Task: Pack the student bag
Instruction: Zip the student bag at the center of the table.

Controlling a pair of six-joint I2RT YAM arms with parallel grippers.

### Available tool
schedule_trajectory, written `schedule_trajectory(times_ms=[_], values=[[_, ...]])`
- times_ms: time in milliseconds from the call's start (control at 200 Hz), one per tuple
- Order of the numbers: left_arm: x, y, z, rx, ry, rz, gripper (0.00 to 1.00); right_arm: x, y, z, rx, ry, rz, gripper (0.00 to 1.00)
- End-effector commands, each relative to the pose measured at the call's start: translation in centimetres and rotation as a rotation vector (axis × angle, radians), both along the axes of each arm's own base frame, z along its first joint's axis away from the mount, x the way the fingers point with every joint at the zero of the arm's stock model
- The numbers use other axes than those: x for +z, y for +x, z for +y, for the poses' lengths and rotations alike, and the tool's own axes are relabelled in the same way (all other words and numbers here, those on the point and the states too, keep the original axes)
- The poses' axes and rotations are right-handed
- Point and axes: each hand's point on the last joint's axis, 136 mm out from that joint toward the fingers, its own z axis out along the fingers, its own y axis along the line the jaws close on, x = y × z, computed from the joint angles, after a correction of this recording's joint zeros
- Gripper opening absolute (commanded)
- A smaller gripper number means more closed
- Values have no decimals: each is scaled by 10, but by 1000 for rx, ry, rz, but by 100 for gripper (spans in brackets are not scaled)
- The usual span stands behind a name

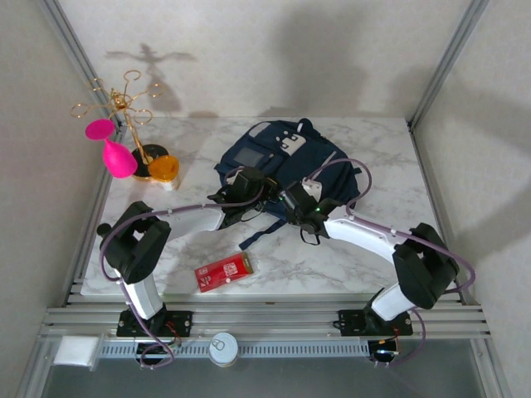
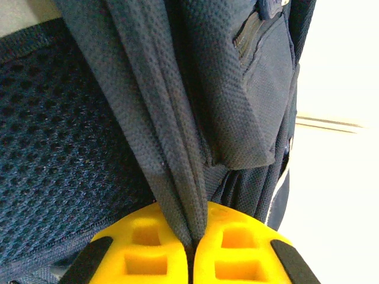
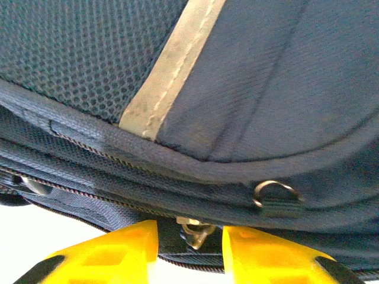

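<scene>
A white marble table (image 1: pixel 390 166) carries the navy backpack (image 1: pixel 282 157) at its centre, toward the far edge. The left gripper (image 2: pixel 193 236) is clenched on a bunched fold of the backpack's dark fabric, with its yellow fingers (image 2: pixel 142 248) pressed together around it. The right gripper (image 3: pixel 189 234) stands partly open at the zipper seam. A metal zipper pull (image 3: pixel 193 230) sits between its fingers without visible clamping. A red packet (image 1: pixel 224 272) lies near the table's front edge.

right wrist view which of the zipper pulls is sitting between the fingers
The brass-coloured pull, hanging low in the gap between the yellow fingers. The dark pull with a silver ring sits higher, off to the right.
</scene>
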Motion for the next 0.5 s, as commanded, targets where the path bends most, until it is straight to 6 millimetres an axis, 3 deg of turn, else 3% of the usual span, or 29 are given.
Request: schedule_trajectory(times_ms=[0, 165, 280, 496], values=[[43, 9, 2, 17, -33, -103, 0, -1, 11, 7, 28, -4, -10, 34], [45, 10, 0, 16, -45, -105, 0, -5, 27, -14, -53, -67, -35, 28], [45, 11, 3, 22, -24, -105, 0, 6, 34, -17, -43, -63, -81, 19], [42, 15, 18, 44, 14, -107, 0, 19, 19, -37, -24, -132, -64, 1]])
